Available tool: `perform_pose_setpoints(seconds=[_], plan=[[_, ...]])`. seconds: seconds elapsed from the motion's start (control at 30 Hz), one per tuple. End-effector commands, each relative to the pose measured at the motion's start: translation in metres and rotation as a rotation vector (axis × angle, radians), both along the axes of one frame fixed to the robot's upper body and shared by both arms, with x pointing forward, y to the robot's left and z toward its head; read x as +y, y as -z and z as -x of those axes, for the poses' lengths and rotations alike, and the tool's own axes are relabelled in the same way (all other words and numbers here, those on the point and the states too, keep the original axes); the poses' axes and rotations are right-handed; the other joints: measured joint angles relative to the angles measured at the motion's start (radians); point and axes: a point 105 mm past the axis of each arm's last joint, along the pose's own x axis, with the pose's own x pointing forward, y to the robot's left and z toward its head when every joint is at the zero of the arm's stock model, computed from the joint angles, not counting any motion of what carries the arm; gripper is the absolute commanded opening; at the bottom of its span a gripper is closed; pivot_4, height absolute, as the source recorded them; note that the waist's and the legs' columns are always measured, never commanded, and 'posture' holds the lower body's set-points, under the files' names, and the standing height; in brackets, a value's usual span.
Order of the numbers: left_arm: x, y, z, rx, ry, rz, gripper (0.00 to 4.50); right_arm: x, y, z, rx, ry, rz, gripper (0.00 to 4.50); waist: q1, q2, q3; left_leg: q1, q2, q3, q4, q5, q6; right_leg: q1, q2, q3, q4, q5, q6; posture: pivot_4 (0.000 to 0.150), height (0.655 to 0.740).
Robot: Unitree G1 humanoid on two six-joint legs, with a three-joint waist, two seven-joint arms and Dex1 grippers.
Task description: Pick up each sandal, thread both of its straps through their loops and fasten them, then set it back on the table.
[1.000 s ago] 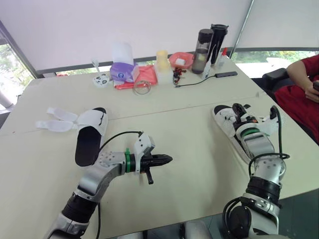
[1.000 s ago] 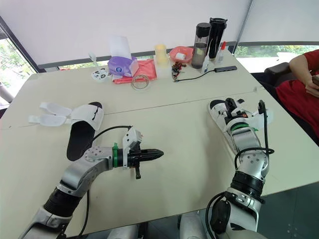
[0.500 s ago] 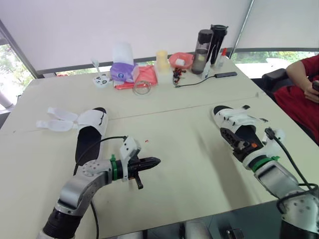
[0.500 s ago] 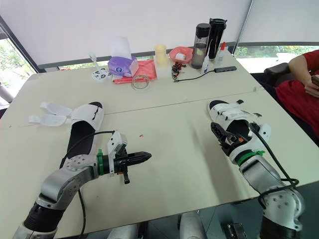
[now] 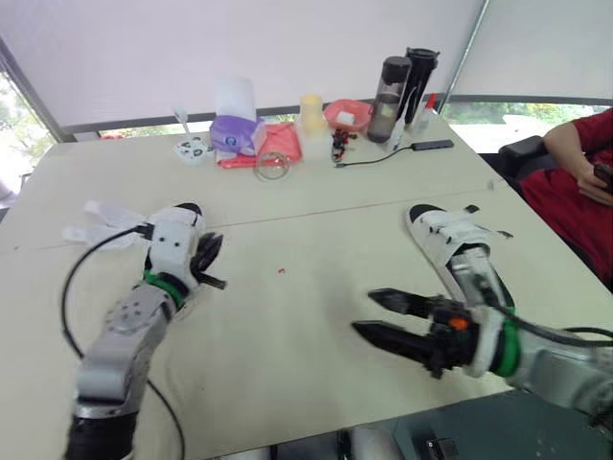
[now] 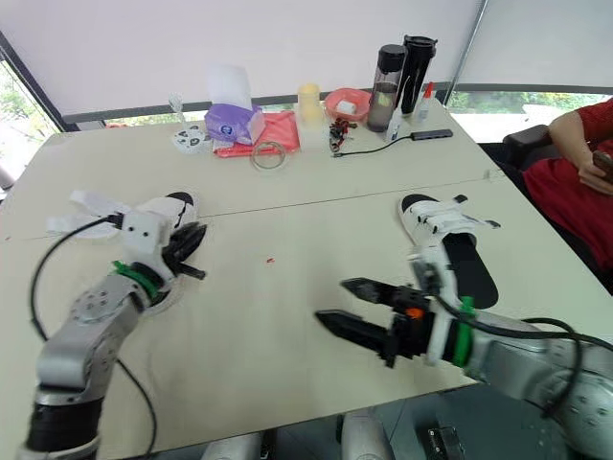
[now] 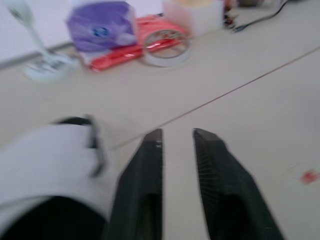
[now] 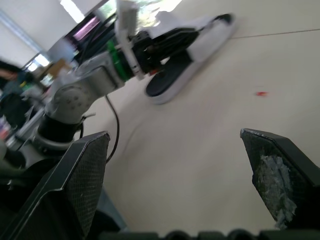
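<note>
Left sandal (image 7: 45,160) lies on the surface (image 5: 306,230) at robot's left, its straps (image 5: 96,222) loose and splayed outward. Left hand (image 7: 177,134) is just beside the sandal's white upper, fingers a narrow gap apart, gripping nothing. Right sandal (image 6: 445,222) lies flat on the right side. Right hand (image 6: 330,300) hovers near it, toward mid-surface, fingers spread wide, empty.

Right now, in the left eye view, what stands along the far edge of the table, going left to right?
Purple tissue pack → pale yellow container → pink bowl → grey bottle → black bottle.
</note>
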Motion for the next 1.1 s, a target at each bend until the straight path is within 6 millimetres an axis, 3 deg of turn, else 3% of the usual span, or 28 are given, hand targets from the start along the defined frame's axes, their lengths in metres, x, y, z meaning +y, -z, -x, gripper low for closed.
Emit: perform_pose_setpoints(seconds=[0.03,0.13,0.3,0.57,0.7,0.9,0.97,1.1], plan=[[0.026,-0.029,0.014,-0.117,-0.091,-0.201,2.92,0.007,0.002,-0.014,-0.081,0.015,0.036,4.5,0.007,0.0,0.0,-0.002,0.0,0.0,0.0,0.0,0.0,-0.001,0.0,0.0,0.0,0.0,0.0,0.15,0.74],[0.03,-0.017,0.014,-0.105,-0.053,-0.506,4.46,0.013,0.004,-0.037,-0.132,0.072,0.034,4.5,0.022,0.0,0.0,-0.003,-0.001,0.0,0.0,0.0,0.0,-0.002,-0.001,0.0,-0.002,0.0,0.0,0.15,0.74],[0.035,0.002,0.001,-0.107,-0.015,-0.788,4.46,0.023,0.012,-0.05,-0.18,0.108,0.034,4.5,0.024,0.001,0.0,-0.007,-0.002,-0.001,0.001,0.0,0.0,-0.004,-0.002,0.0,-0.003,0.0,0.0,0.15,0.74],[0.036,0.014,-0.026,-0.109,-0.024,-0.931,4.46,0.028,0.012,-0.054,-0.211,0.147,0.009,4.5,0.022,0.001,0.0,-0.01,-0.001,-0.001,0.0,0.0,0.0,-0.008,-0.001,0.0,-0.001,0.003,0.003,0.15,0.74],[0.032,0.019,-0.044,-0.122,-0.018,-0.981,4.46,0.028,0.011,-0.047,-0.207,0.145,0.001,4.5,0.02,0.001,0.0,-0.01,-0.002,-0.001,0.002,0.0,0.0,-0.008,-0.001,0.0,0.001,0.004,0.005,0.15,0.74],[0.034,0.028,-0.06,-0.072,-0.034,-0.953,4.46,0.022,0.008,-0.048,-0.208,0.179,-0.011,4.5,0.016,0.001,0.0,-0.01,-0.002,-0.001,0.003,0.0,0.0,-0.008,-0.001,0.0,0.002,0.005,0.006,0.15,0.74],[0.032,0.028,-0.063,-0.074,-0.036,-0.954,4.09,0.022,0.008,-0.047,-0.208,0.179,-0.01,4.5,0.017,0.001,0.0,-0.009,-0.002,-0.001,0.003,0.0,0.0,-0.008,-0.001,0.0,0.003,0.005,0.006,0.15,0.74],[0.03,0.025,-0.069,-0.081,-0.055,-0.959,2.52,0.023,0.008,-0.045,-0.207,0.182,-0.014,4.5,0.016,0.001,0.0,-0.009,-0.002,-0.001,0.004,0.0,0.0,-0.007,-0.001,0.0,0.004,0.005,0.006,0.15,0.74]])
